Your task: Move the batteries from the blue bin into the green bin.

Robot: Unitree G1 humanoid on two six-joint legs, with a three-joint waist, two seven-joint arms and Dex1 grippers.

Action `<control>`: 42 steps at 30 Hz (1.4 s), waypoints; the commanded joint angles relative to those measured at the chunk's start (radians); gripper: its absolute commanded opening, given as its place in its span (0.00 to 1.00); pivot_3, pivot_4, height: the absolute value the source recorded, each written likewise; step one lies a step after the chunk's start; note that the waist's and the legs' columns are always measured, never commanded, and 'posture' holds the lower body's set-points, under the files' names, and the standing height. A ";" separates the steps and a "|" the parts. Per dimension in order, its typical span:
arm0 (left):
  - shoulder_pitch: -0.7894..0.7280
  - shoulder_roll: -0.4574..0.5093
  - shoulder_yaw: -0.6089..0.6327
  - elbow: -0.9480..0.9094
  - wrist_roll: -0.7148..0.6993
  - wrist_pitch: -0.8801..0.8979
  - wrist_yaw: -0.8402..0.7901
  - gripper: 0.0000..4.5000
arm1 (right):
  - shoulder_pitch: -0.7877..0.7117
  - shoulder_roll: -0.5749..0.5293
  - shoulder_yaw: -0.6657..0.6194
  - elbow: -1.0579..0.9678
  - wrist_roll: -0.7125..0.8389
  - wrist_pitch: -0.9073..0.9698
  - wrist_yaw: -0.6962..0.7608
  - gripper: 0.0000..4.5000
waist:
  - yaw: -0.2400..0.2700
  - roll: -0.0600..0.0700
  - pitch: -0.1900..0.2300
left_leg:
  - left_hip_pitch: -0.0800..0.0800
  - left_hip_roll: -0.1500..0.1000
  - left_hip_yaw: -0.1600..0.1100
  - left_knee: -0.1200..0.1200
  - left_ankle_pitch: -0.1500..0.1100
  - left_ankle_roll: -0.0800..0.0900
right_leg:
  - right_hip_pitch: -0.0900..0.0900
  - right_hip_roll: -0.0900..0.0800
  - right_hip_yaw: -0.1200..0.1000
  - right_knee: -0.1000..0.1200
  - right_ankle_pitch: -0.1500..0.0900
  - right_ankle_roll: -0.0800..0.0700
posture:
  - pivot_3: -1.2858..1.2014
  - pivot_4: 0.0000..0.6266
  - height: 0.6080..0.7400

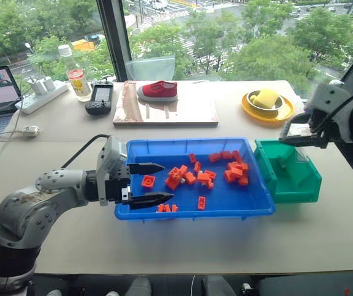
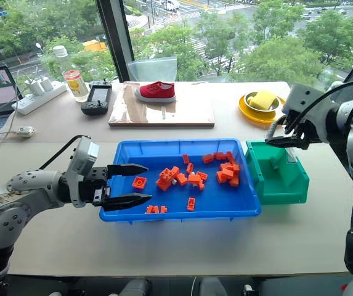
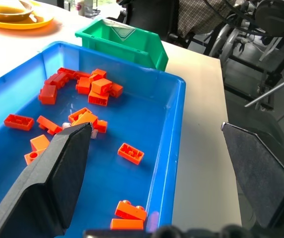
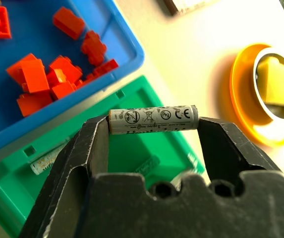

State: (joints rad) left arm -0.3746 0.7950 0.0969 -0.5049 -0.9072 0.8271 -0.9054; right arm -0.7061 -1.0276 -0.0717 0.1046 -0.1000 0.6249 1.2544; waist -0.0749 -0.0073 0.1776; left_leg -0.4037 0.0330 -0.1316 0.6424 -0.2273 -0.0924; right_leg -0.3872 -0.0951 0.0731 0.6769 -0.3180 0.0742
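Silvery cylindrical battery [image 4: 153, 119] (printed label) between black right gripper [image 4: 151, 144] fingers

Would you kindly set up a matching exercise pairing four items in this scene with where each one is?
Items:
1. battery
2. orange bricks
3. red shoe
4. yellow sponge

Places:
A. on the wooden board
B. in the bowl on the yellow dish
C. clamped end to end in the right gripper, above the green bin
D. scattered in the blue bin

Pairs: 1-C, 2-D, 3-A, 4-B
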 commanded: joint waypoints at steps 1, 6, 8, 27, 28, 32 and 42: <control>-0.015 0.018 0.024 -0.018 -0.011 -0.005 -0.007 1.00 | 0.090 -0.001 -0.087 -0.124 0.057 0.085 -0.069 0.57 | 0.000 0.001 0.000 | 0.000 0.000 0.000 0.000 0.000 0.000 | 0.000 0.000 0.000 0.000 0.000 0.000 | 0.52 0.24 1.00; -0.021 0.027 0.027 -0.005 -0.003 -0.012 -0.016 1.00 | 0.152 0.017 -0.104 -0.153 0.098 0.131 -0.157 0.57 | 0.005 0.001 0.000 | 0.000 0.000 0.000 0.001 0.000 0.000 | 0.000 0.000 0.000 0.000 0.000 0.000 | 0.52 0.24 1.00; -0.023 0.031 0.026 0.002 0.005 -0.018 -0.020 1.00 | 0.163 0.014 -0.107 -0.166 0.116 0.142 -0.177 0.80 | 0.005 0.001 0.000 | -0.001 0.000 0.000 0.001 0.000 0.000 | 0.000 0.000 0.000 0.000 0.000 0.000 | 0.52 0.24 1.00; -0.044 0.049 0.041 0.047 0.034 -0.029 -0.029 1.00 | 0.013 0.207 0.120 -0.605 0.472 0.372 -0.298 0.99 | 0.004 -0.003 -0.002 | 0.000 0.001 -0.001 0.000 0.000 0.000 | 0.001 0.001 -0.001 -0.001 0.000 0.000 | 0.52 0.24 1.00; -0.047 0.046 0.040 0.046 0.034 -0.026 -0.027 1.00 | 0.013 0.239 0.169 -0.595 0.452 0.369 -0.326 0.99 | 0.004 -0.004 -0.002 | 0.000 0.001 -0.001 0.000 0.000 0.000 | 0.001 0.001 -0.001 -0.001 0.000 0.000 | 0.52 0.24 1.00; -0.056 0.041 0.039 0.040 0.030 -0.017 -0.017 1.00 | 0.014 0.310 0.278 -0.518 0.391 0.327 -0.396 0.99 | 0.015 -0.003 -0.001 | -0.003 0.000 -0.002 0.001 0.000 -0.001 | -0.001 0.000 -0.001 0.000 0.000 0.000 | 0.52 0.24 1.00; -0.056 0.040 0.046 0.020 0.018 0.000 0.011 1.00 | 0.008 0.355 0.363 -0.351 0.318 0.219 -0.414 0.99 | 0.002 -0.003 -0.001 | -0.001 0.000 -0.002 0.000 0.000 -0.001 | -0.001 0.001 -0.002 -0.001 0.000 0.000 | 0.52 0.24 1.00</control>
State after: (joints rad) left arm -0.4246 0.8326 0.1252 -0.4489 -0.8697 0.8220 -0.9036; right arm -0.6759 -0.6801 0.2966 -0.2393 0.2264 0.8788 0.8420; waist -0.0730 -0.0107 0.1768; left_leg -0.4049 0.0333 -0.1337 0.6426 -0.2270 -0.0931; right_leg -0.3879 -0.0945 0.0716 0.6764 -0.3180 0.0742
